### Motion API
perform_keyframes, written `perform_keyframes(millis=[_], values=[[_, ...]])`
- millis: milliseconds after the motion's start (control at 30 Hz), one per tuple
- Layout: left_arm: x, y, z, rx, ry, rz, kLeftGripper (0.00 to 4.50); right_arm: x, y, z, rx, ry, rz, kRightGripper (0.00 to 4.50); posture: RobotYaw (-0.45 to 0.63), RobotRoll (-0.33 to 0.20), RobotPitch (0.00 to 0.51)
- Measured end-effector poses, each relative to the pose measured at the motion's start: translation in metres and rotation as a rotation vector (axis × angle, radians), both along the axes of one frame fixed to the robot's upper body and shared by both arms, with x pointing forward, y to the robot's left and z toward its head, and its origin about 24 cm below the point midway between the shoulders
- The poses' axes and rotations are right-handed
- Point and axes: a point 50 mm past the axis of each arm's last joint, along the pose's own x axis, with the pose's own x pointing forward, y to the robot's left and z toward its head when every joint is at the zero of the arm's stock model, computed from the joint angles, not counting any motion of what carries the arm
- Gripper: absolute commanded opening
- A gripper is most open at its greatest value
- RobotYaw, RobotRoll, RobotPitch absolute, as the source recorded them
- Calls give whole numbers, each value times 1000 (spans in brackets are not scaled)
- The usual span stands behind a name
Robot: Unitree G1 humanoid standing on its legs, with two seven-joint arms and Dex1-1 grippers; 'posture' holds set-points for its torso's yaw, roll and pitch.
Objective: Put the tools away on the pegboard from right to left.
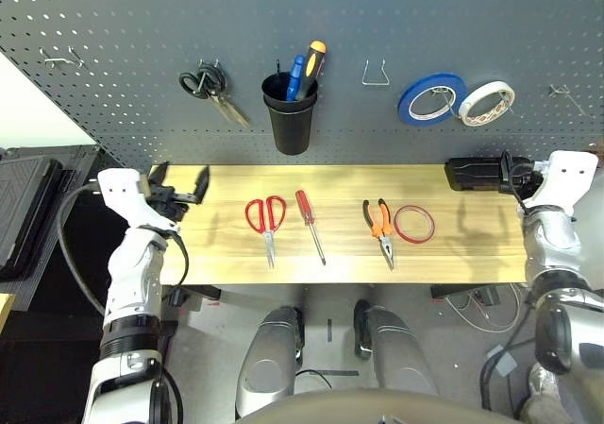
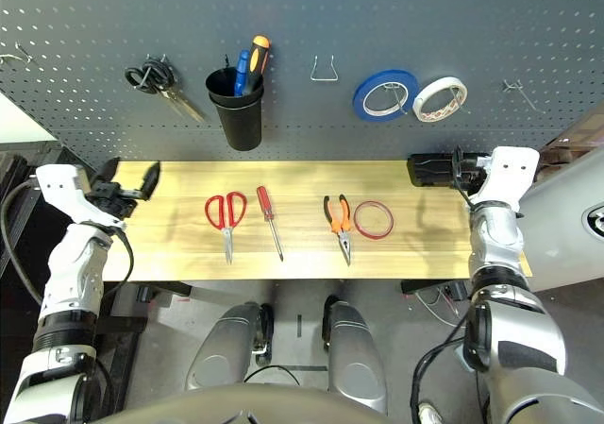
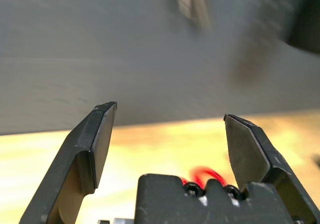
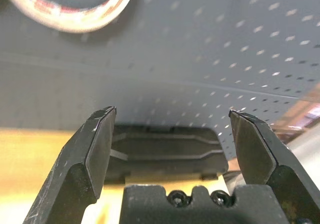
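Note:
Four tools lie in a row on the wooden table (image 1: 472, 245): a thin red tape ring (image 1: 414, 224) at the right, then orange-and-black pliers (image 1: 379, 224), a red-handled screwdriver (image 1: 309, 221) and red-handled scissors (image 1: 267, 218). Behind them the dark grey pegboard (image 1: 123, 122) rises. My left gripper (image 1: 179, 186) hovers open at the table's left end, well apart from the scissors, with its jaws wide and empty in the left wrist view (image 3: 167, 129). My right gripper (image 1: 526, 166) stands open at the table's right end, to the right of the tape ring, also empty (image 4: 170, 134).
On the pegboard hang black-handled scissors (image 1: 209, 86), a black cup (image 1: 290, 112) with two screwdrivers, a bare wire hook (image 1: 377, 73), a blue tape roll (image 1: 431, 97) and a white tape roll (image 1: 487, 102). More hooks sit at far left (image 1: 61, 60) and far right (image 1: 566, 93).

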Motion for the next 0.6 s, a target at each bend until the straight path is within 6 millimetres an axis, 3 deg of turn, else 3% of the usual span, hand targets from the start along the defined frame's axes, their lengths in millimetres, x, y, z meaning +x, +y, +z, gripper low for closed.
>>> perform_keyframes(millis=[300,600], values=[[-10,-37,10,63,31,-311,4464,5,-3,6,22,182,194,4500,165,0,205],[-18,-57,12,115,24,-495,4464,14,25,7,-132,407,565,4500,181,0,227]])
